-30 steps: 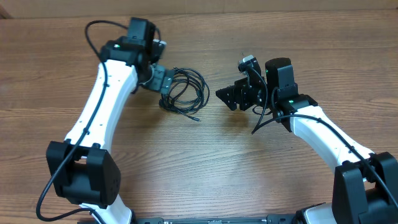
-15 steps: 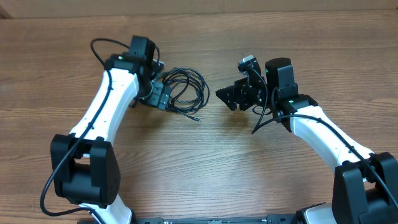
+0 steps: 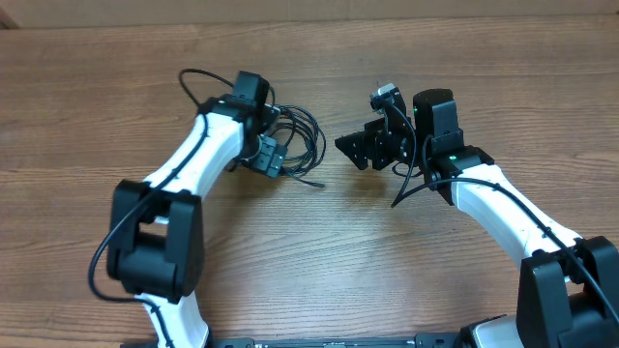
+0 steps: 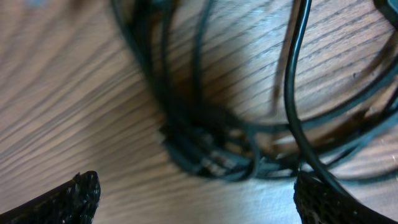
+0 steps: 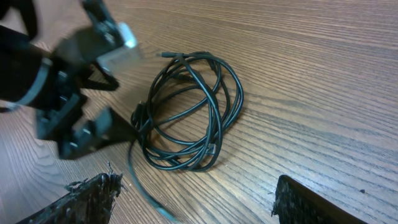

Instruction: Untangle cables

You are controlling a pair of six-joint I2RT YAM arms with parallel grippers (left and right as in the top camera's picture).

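- Hanging wide open, the left gripper (image 3: 271,158) grasps nothing; the coiled black cables (image 3: 302,143) lie between and just beyond its fingers (image 4: 78,198).
- The right gripper (image 3: 356,151) stands parted and empty, with the coil well ahead of its fingertips.
- Risk: closing on the knotted bunch could drag every loop together and tighten the tangle.

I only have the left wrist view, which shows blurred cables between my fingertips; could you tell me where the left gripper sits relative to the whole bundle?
Observer: The left gripper is over the left edge of the cables, which lie in one loose coil.
Operator: Thank you. Where is the right gripper?
Observer: The right gripper hangs open and empty, right of the coil, apart from it.
Operator: Any free end?
Observer: One cable end pokes out toward the near side.
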